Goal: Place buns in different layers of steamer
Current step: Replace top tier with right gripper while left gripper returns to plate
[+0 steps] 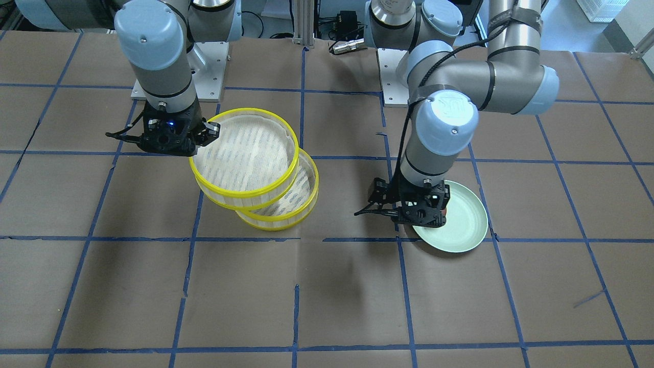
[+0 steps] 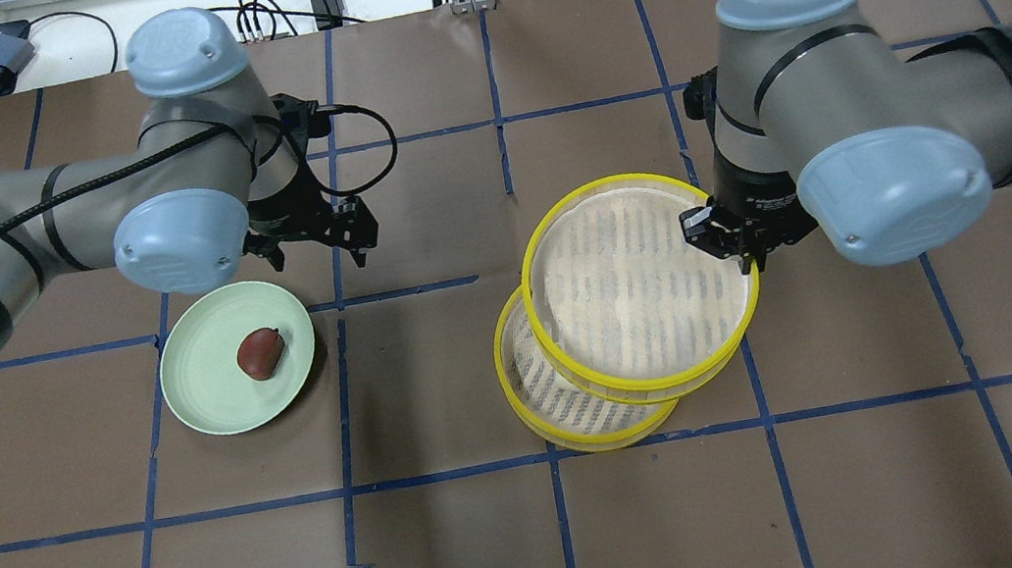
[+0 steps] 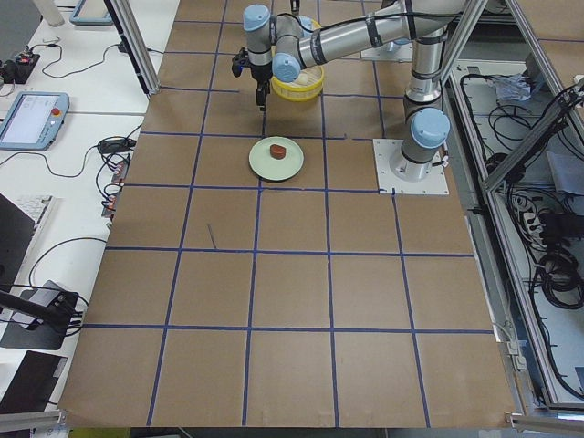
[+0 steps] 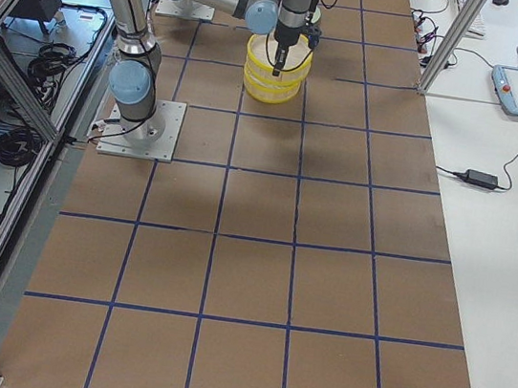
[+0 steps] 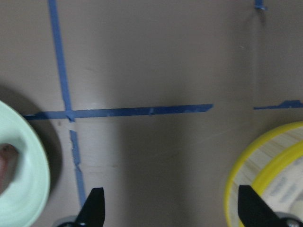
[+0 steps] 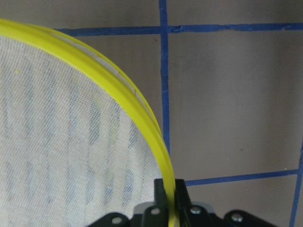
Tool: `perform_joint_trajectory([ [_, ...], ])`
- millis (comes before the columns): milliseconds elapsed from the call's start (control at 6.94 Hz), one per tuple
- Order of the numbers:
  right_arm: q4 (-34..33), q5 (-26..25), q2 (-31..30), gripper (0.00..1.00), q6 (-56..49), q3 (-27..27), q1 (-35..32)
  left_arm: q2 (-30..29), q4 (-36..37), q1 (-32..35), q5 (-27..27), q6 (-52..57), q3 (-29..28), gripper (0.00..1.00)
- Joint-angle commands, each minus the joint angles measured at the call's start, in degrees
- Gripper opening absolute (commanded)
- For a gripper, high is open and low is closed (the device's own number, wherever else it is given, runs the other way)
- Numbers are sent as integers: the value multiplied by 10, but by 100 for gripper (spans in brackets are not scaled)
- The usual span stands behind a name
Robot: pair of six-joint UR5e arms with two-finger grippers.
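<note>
Two yellow-rimmed steamer trays stand at mid table. My right gripper (image 2: 723, 243) is shut on the rim of the upper tray (image 2: 636, 295) and holds it raised and shifted off the lower tray (image 2: 573, 408). The right wrist view shows its fingers (image 6: 180, 189) pinching that yellow rim (image 6: 142, 113). The upper tray's floor is bare. A reddish-brown bun (image 2: 260, 353) lies on the pale green plate (image 2: 203, 386). My left gripper (image 2: 318, 251) is open and empty over the table between the plate and the trays, its fingertips (image 5: 94, 208) wide apart. The white bun is not clearly visible.
The table is brown paper with a blue tape grid. The plate's edge (image 5: 28, 175) and the steamer's rim (image 5: 251, 161) flank my left gripper in its wrist view. The arm bases (image 1: 204, 66) stand at the robot's side.
</note>
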State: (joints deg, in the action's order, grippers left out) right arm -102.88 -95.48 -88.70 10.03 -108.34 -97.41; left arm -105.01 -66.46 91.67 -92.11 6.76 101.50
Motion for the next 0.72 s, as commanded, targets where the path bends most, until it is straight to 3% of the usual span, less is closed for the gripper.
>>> perform_joint_trajectory([
  [0,-44,-3,23,9,48,-24,-37,-3,3,-62,-1,83,9,98],
  [144,-43,0,27,9,73,-31,-40,-1,6,-77,2,105,25,96],
  [432,-44,1,32,10,82,-42,-41,-6,103,-99,3,142,95,95],
  [576,-45,1,33,10,83,-44,-41,-11,118,-108,4,148,106,95],
])
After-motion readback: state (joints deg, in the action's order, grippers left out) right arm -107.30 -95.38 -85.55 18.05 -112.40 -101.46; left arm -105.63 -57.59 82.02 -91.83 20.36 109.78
